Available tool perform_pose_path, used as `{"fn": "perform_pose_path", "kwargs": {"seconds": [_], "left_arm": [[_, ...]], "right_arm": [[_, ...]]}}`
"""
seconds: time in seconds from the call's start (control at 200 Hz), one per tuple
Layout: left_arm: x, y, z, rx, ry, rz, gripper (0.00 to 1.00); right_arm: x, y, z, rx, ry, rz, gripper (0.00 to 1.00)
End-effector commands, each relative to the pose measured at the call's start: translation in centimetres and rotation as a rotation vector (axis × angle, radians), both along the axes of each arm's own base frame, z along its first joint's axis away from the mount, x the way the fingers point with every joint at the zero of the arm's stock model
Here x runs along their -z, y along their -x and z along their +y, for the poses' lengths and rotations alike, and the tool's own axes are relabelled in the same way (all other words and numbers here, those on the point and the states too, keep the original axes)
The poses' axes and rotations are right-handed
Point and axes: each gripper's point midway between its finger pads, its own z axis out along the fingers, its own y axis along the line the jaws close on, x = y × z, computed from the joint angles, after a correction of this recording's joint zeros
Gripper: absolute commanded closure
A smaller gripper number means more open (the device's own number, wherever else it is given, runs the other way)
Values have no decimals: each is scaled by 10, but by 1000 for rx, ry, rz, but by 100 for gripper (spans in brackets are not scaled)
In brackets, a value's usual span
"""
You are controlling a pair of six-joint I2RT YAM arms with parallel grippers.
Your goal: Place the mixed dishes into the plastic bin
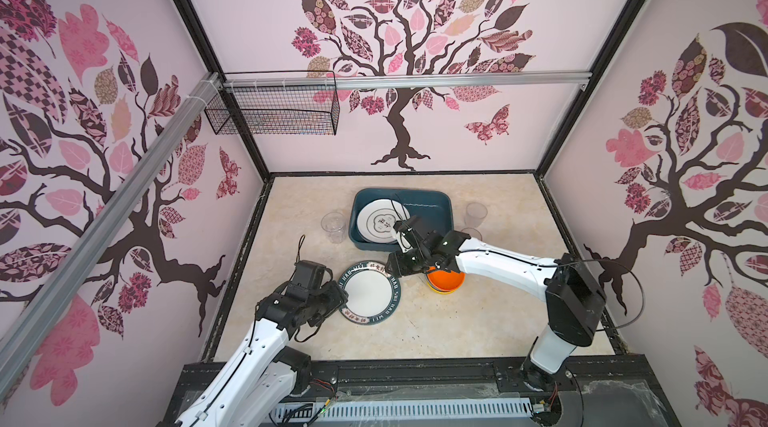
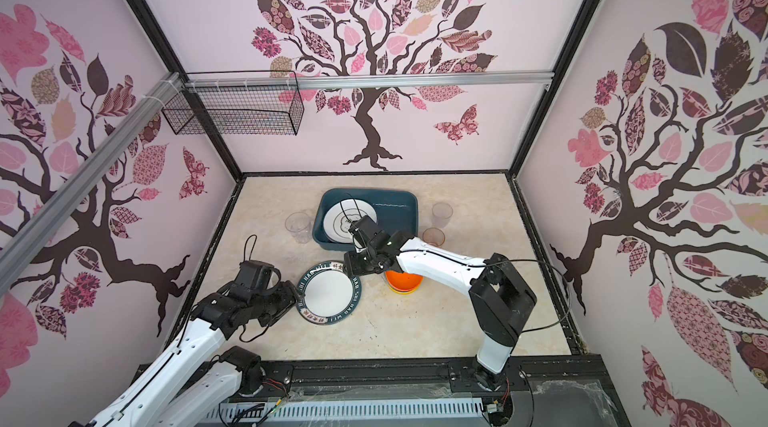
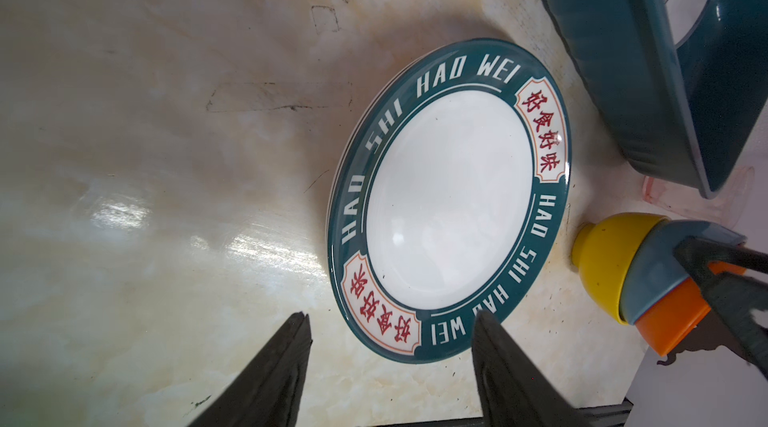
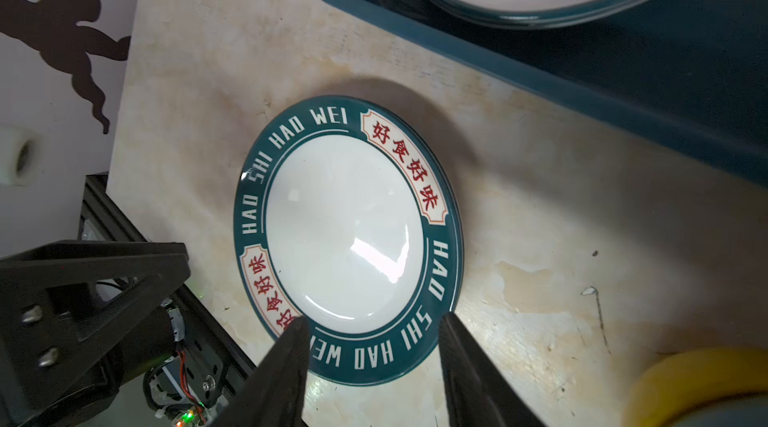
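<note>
The plastic bin (image 1: 432, 215) stood at the rear centre of the table (image 1: 478, 321), with one white plate (image 1: 370, 217) lying inside it. A clear cup (image 1: 333, 226) stood just left of the bin. A pinkish cup (image 1: 476, 213) stood just right of it, with a second pinkish cup (image 2: 433, 236) partly hidden behind the right arm. In front of the bin, a green-rimmed plate (image 1: 368, 292) lay flat on the table. The nested bowls (image 1: 446, 279), orange in blue in yellow, sat just right of that plate, partly covered by the right forearm.

The left gripper (image 3: 390, 319) was at the plate's left edge with its fingers (image 3: 498, 362) spread wide and grasping nothing; contact with the rim could not be determined. The right gripper (image 4: 374, 319) hung over the plate's far-right rim, between bin and bowls, its fingers parted and empty.
</note>
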Motion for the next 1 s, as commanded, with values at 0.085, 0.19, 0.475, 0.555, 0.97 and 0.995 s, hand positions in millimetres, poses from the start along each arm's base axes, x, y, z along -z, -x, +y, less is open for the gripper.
{"fn": "perform_pose_path", "kwargs": {"seconds": [0.085,0.19,0.475,0.555,0.97,0.995], "left_arm": [[15,-1,-3,21,2,18,35],[21,-2,-6,20,12,26,37],[35,-4,-9,27,8,56,44],[40,-4,-10,26,8,66,46],[52,-6,-12,27,4,87,51],[54,-5,-12,26,3,92,51]], "right_arm": [[21,-12,6,30,75,-7,46],[32,-16,6,37,107,-3,46],[45,-22,12,43,122,-1,47],[48,-24,13,43,126,0,47],[58,-27,21,36,124,14,49],[59,-27,21,35,124,16,49]]}}
